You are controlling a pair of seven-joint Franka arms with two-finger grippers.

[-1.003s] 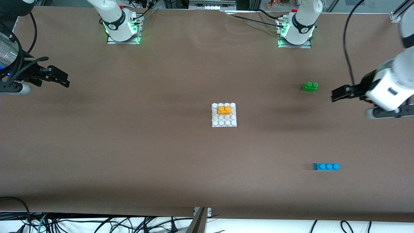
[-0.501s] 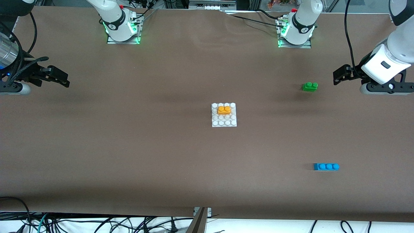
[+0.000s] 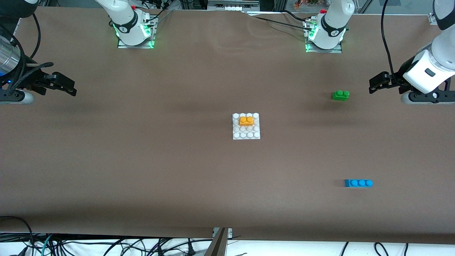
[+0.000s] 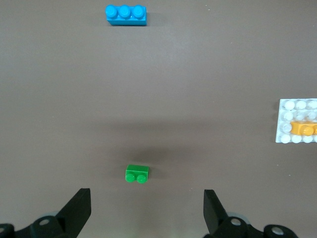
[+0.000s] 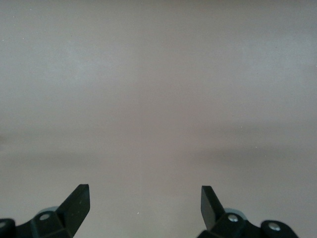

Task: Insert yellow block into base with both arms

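The yellow block [image 3: 246,121] sits on the studs of the white base [image 3: 246,134] in the middle of the table, in the base's rows farther from the front camera. Both show at the edge of the left wrist view, block [image 4: 303,128] on base [image 4: 290,110]. My left gripper [image 3: 376,81] is open and empty, up over the table at the left arm's end, beside the green brick. My right gripper [image 3: 67,86] is open and empty, over bare table at the right arm's end; its wrist view [image 5: 144,206] shows only bare table.
A green two-stud brick [image 3: 340,95] lies toward the left arm's end, also in the left wrist view [image 4: 137,174]. A blue three-stud brick [image 3: 358,183] lies nearer the front camera, also in the left wrist view [image 4: 126,14]. Cables hang at both table ends.
My left gripper has moved away from the front camera, at about the same height. The right arm, block and base have not moved.
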